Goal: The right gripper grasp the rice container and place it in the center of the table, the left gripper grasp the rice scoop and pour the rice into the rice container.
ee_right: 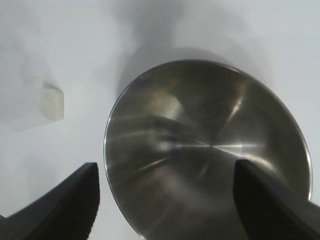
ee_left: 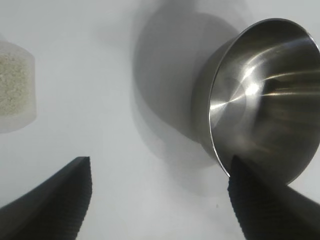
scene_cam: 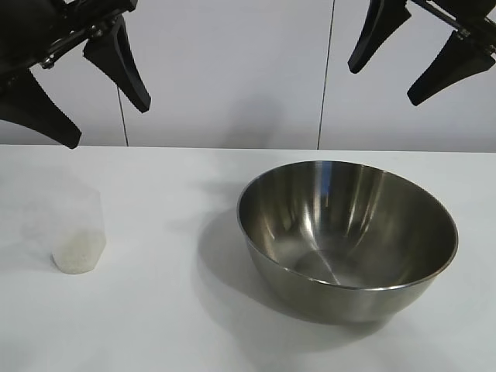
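Overhead, left gripper (scene_cam: 74, 99): it hangs in the air at the upper left of the exterior view, black pointed fingers spread wide with nothing between them.
Right gripper (scene_cam: 408, 60): it hangs at the upper right of the same view, above the far rim of the steel bowl, jaws also wide apart and empty.
Rice container (scene_cam: 347, 236): a large round stainless-steel bowl with a thin rim, shiny inside with streaked reflections, standing upright on the table right of centre. Its inside looks bare.
Rice scoop (scene_cam: 76, 230): a small translucent plastic cup, tapered, standing upright near the left edge of the table, well apart from the bowl. No handle can be made out.
Rice (scene_cam: 77, 255): white grains filling the lower part of the cup.
Table (scene_cam: 170, 310): plain flat white top, carrying a soft shadow left of the bowl.
Wall (scene_cam: 232, 70): pale panels behind the table, with thin dark vertical seams.
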Robot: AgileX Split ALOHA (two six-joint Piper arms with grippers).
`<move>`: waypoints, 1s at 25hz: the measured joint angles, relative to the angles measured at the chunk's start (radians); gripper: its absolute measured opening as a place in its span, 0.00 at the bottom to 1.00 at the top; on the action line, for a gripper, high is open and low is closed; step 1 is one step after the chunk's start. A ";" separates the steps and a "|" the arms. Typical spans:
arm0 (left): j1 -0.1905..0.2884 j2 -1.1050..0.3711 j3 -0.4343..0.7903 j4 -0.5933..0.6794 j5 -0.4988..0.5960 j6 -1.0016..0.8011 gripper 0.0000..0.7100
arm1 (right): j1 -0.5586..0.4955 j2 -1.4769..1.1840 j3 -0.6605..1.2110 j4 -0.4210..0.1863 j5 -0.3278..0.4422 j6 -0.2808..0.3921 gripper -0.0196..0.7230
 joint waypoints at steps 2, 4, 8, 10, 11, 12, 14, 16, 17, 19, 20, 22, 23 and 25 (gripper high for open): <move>0.000 0.000 0.000 0.000 0.000 0.000 0.77 | 0.000 0.000 0.000 0.000 -0.003 0.000 0.72; 0.000 0.000 0.000 0.000 0.000 0.000 0.77 | 0.000 0.000 0.000 -0.001 -0.010 0.000 0.72; 0.000 0.000 0.000 0.000 0.000 0.000 0.77 | 0.000 0.000 0.000 -0.012 -0.029 -0.003 0.72; 0.000 0.000 0.000 0.000 0.000 0.000 0.77 | 0.000 0.000 0.000 -0.038 -0.025 -0.041 0.72; 0.000 0.000 0.000 0.000 0.000 0.000 0.77 | 0.000 0.000 0.000 -0.059 -0.013 -0.065 0.72; 0.000 0.000 0.000 0.000 0.000 0.000 0.77 | 0.000 0.000 0.000 -0.093 0.007 -0.077 0.72; 0.000 0.000 0.000 0.000 0.000 0.000 0.77 | 0.000 0.000 0.000 -0.180 0.055 -0.078 0.72; 0.000 0.000 0.000 0.000 0.000 0.000 0.77 | 0.000 0.000 0.000 -0.261 0.111 -0.056 0.72; 0.000 0.000 0.000 0.000 0.000 0.000 0.77 | 0.000 0.000 0.000 -0.297 0.128 -0.042 0.72; 0.000 0.000 0.000 0.000 0.000 0.000 0.77 | -0.001 0.006 0.000 -0.332 0.134 -0.025 0.72; 0.000 0.000 0.000 0.000 0.000 0.000 0.77 | -0.001 0.014 0.001 -0.335 0.134 -0.022 0.72; 0.000 0.000 0.000 0.000 0.000 0.000 0.77 | -0.003 0.042 0.010 -0.335 0.123 -0.019 0.72; 0.000 0.000 0.000 0.000 0.000 0.000 0.77 | -0.003 0.057 0.019 -0.335 0.113 -0.019 0.72; 0.000 0.000 0.000 0.000 0.000 0.000 0.77 | -0.003 0.100 0.047 -0.335 0.082 -0.019 0.72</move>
